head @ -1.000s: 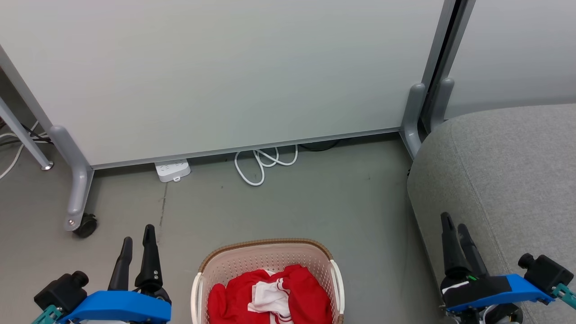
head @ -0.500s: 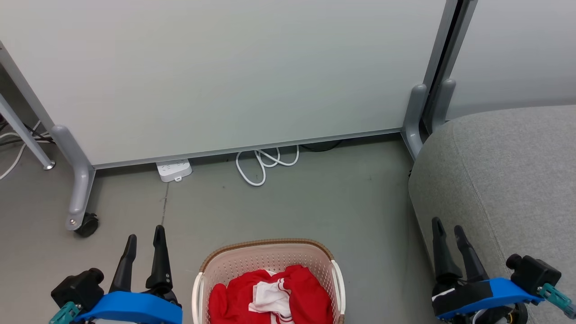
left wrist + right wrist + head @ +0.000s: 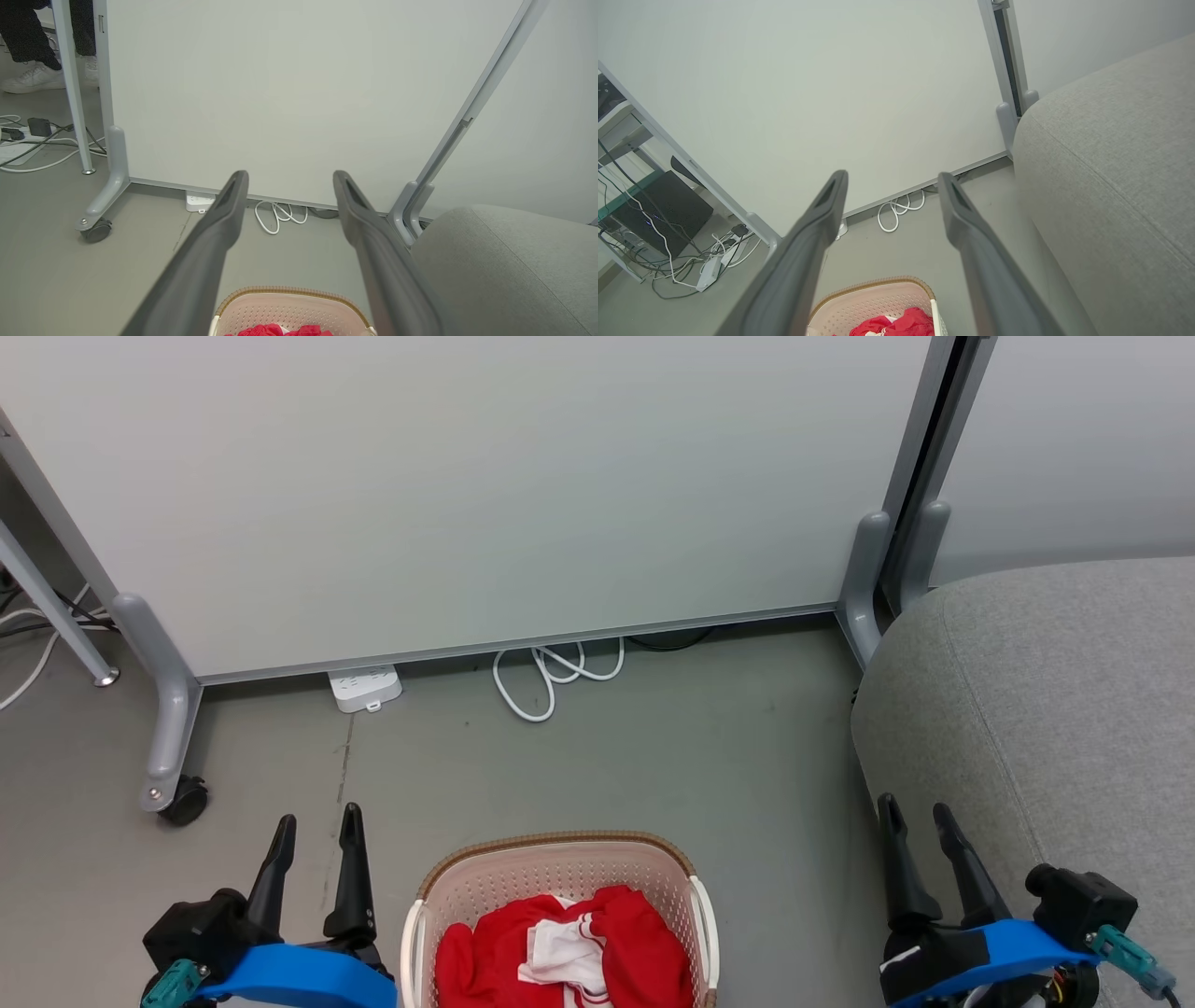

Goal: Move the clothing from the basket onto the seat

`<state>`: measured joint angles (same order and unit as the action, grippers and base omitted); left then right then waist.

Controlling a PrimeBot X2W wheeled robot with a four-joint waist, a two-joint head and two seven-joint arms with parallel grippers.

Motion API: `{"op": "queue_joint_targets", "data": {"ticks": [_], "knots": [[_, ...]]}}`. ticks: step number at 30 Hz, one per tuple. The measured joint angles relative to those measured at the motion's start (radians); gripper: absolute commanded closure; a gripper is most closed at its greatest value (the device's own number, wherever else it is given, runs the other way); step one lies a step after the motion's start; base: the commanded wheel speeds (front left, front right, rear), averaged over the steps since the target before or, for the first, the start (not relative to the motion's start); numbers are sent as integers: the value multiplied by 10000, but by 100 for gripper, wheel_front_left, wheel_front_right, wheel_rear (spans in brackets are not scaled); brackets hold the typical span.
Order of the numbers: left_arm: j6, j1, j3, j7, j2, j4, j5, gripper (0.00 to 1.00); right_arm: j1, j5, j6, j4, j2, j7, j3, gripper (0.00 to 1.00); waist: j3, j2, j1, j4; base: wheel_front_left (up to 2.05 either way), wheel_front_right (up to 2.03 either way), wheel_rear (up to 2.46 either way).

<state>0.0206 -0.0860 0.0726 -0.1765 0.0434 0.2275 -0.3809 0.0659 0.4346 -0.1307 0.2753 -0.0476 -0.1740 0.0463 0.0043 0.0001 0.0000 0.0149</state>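
Clothing (image 3: 569, 952) in basket (image 3: 560, 877) on floor (image 3: 653, 756), seat (image 3: 1055, 709) to its right.

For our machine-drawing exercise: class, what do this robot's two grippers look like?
The left gripper and right gripper each have two long, tapering black jaws on a bright blue body, with a black block and a teal connector at the outer side. The right also shows a white patch.

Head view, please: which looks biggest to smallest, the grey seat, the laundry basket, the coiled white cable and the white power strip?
1. Grey seat, though the frame cuts it off.
2. Laundry basket, also cut off at the bottom edge.
3. Coiled white cable.
4. White power strip, clearly the smallest.
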Motion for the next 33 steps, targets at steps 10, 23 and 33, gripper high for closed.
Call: {"op": "queue_joint_targets", "data": {"ticks": [10,23,33], "knots": [[-8,-6,119,-205,8,31,911,0,3,-920,0,88,-2,-238,119,0,-15,0,0,35,0,0,0],[-19,-7,209,-470,17,73,1906,0,6,-1935,-2,167,-6,-485,245,0,-8,0,0,46,0,0,0],[-79,-39,257,-662,27,221,2602,0,10,-2683,-2,280,-8,-679,268,0,-9,0,0,54,0,0,0]]}}
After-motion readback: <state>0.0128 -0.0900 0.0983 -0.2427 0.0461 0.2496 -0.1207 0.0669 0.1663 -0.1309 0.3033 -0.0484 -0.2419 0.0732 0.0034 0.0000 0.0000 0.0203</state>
